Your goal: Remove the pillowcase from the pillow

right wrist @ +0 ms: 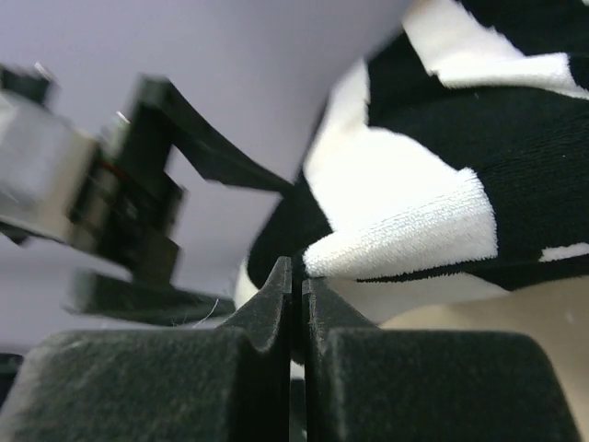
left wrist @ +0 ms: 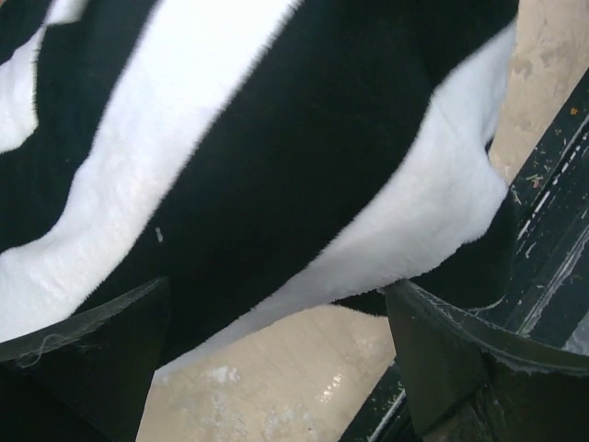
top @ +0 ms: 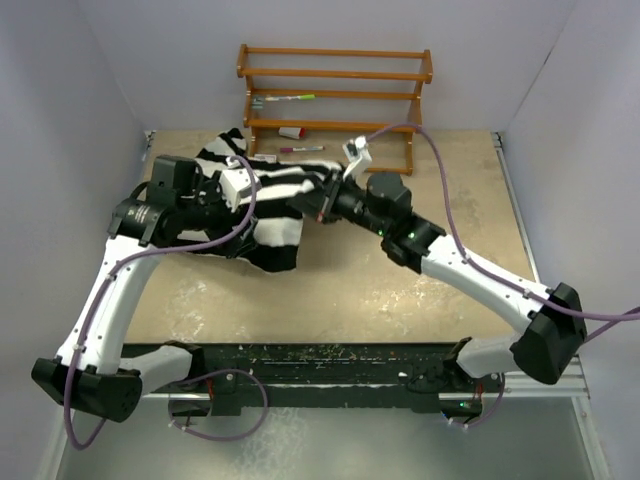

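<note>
Item under inspection: the pillowcase [top: 272, 218], black and white in wide stripes. It is bunched in a crumpled mass at about 10 o'clock from the centre of the table [top: 400, 300], strung between the two arms. In the left wrist view its lower edge hangs clear above the tan surface. What lies inside the fabric cannot be told.

Right gripper [right wrist: 296, 276]: at the 3 o'clock end of the bundle. The jaws are pressed together with no visible gap. A folded white edge of the pillowcase meets the tips, and a sliver of white shows in the seam between them. It reads as pinching the fabric.

Left gripper [left wrist: 278, 295]: at the 9 o'clock end of the bundle. Its fingers [left wrist: 83, 359] stand wide apart at 7 and 5 o'clock of its own view. Striped fabric fills the space beyond them, but neither finger is seen pressing it. It holds nothing. The right wrist view shows this gripper blurred at 9 o'clock, jaws likewise spread.

Surroundings: a wooden rack [top: 335, 72] stands at 12 o'clock against the far wall. A green-tipped marker [top: 292, 99] lies on its middle shelf. A pink marker [top: 300, 150] lies on the table top, just beyond the fabric. A purple cable [top: 440, 190] loops over the right arm.
</note>
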You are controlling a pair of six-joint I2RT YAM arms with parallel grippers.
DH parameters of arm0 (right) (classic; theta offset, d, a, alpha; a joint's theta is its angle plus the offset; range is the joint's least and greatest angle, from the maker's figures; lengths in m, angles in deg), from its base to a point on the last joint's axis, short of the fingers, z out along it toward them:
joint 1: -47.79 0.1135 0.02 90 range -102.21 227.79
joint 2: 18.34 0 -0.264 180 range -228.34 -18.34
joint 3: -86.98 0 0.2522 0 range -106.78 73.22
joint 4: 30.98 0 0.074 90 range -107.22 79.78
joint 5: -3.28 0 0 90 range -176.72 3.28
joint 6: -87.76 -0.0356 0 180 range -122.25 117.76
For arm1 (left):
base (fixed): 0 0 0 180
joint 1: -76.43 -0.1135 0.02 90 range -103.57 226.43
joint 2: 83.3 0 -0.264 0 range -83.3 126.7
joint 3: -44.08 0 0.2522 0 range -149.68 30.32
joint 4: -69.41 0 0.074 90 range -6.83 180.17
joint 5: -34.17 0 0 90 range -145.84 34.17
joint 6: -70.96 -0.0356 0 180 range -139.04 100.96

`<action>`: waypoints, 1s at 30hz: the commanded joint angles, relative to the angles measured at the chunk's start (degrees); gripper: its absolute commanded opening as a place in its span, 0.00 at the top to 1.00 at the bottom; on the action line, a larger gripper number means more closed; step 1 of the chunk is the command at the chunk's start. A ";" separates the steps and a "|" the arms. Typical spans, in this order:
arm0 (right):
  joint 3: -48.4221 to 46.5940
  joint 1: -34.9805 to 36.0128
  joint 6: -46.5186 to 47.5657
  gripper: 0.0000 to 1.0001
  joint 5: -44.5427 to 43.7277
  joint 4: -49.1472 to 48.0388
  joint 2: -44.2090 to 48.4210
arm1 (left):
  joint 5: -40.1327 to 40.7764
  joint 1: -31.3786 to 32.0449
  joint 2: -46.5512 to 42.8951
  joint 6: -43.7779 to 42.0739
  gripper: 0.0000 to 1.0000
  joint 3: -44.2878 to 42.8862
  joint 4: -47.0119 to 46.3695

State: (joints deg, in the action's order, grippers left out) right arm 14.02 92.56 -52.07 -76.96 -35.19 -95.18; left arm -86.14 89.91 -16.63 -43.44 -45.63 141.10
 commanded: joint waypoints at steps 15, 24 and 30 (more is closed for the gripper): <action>-47.91 5.18 3.21 1.00 -7.98 8.53 -10.08 | 2.72 1.80 -16.30 -2.29 0.01 2.81 -14.99; -51.12 10.23 5.78 1.00 -12.82 10.37 -10.60 | 2.67 1.69 -11.30 3.40 0.02 7.72 -16.97; -39.11 9.97 5.82 1.00 -19.38 14.37 -0.76 | 5.20 -2.07 -8.93 4.77 0.74 13.02 -23.73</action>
State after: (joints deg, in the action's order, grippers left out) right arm -29.11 102.07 -46.56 -92.04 -15.00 -106.37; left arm -83.17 90.70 -27.60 -41.39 -35.64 121.06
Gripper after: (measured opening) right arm 0.016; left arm 0.517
